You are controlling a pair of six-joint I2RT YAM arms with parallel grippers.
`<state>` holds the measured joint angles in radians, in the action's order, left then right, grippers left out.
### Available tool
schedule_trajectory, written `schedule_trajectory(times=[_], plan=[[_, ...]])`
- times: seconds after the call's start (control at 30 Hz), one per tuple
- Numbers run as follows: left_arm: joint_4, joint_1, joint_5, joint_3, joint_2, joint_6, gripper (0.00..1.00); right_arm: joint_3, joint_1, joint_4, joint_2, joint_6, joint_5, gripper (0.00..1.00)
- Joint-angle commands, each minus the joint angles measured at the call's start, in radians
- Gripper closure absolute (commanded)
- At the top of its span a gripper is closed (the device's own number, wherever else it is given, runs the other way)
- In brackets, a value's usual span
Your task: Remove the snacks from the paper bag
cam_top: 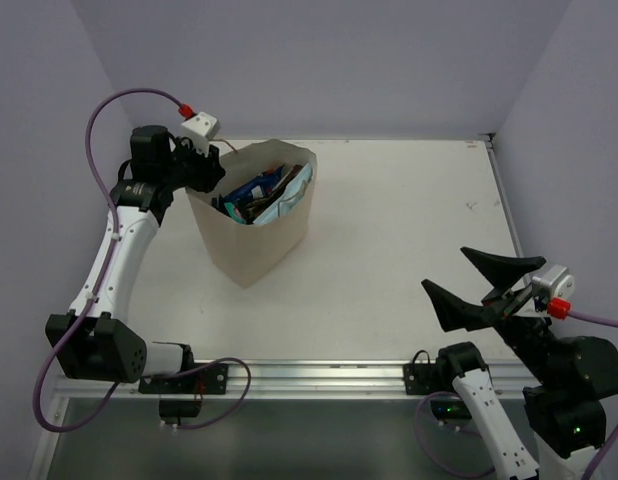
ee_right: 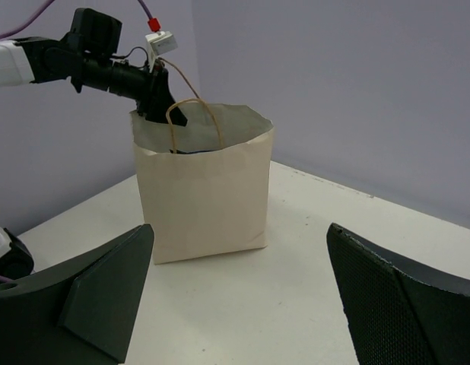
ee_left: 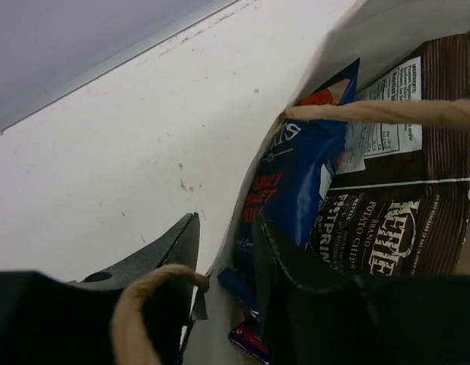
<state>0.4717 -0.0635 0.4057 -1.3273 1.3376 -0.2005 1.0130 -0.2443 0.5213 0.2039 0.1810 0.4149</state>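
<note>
The tan paper bag [cam_top: 251,240] stands upright at the back left of the table, mouth open. Snacks [cam_top: 257,196] fill it: a dark blue packet [ee_left: 296,175] and a brown chip packet [ee_left: 402,205] show in the left wrist view. My left gripper [ee_left: 226,220] straddles the bag's left rim, one finger outside and one inside against the blue packet. A gap shows on both sides of the paper wall. A twisted handle [ee_left: 132,312] loops over the outer finger. My right gripper [cam_top: 447,268] hangs wide open at the near right, far from the bag [ee_right: 204,198].
The white table [cam_top: 409,220] runs to a metal rail at its near edge. Purple walls close in the back and both sides. The left arm's purple cable [cam_top: 99,120] arcs above the table's left edge.
</note>
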Motion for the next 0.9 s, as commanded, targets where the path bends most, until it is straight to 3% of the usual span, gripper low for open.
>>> schedule_trajectory(times=[0.0,0.17,0.27,0.53,0.87], plan=[[-0.041,0.01,0.042,-0.027,0.003,-0.022,0.62,0.002,-0.006,-0.023,0.026,-0.012,0.022,0.01],[-0.03,0.01,0.1,-0.032,0.005,-0.023,0.91,0.002,-0.006,-0.023,0.026,-0.012,0.024,0.01],[-0.022,0.008,0.139,-0.041,0.0,-0.02,0.97,0.004,-0.006,-0.024,0.029,-0.012,0.027,0.01],[-0.008,-0.002,0.263,-0.062,-0.032,0.023,1.0,0.047,-0.006,-0.021,0.103,-0.023,0.099,0.01],[0.033,-0.22,0.041,0.002,-0.167,-0.004,1.0,0.099,-0.006,-0.084,0.25,-0.014,0.209,0.01]])
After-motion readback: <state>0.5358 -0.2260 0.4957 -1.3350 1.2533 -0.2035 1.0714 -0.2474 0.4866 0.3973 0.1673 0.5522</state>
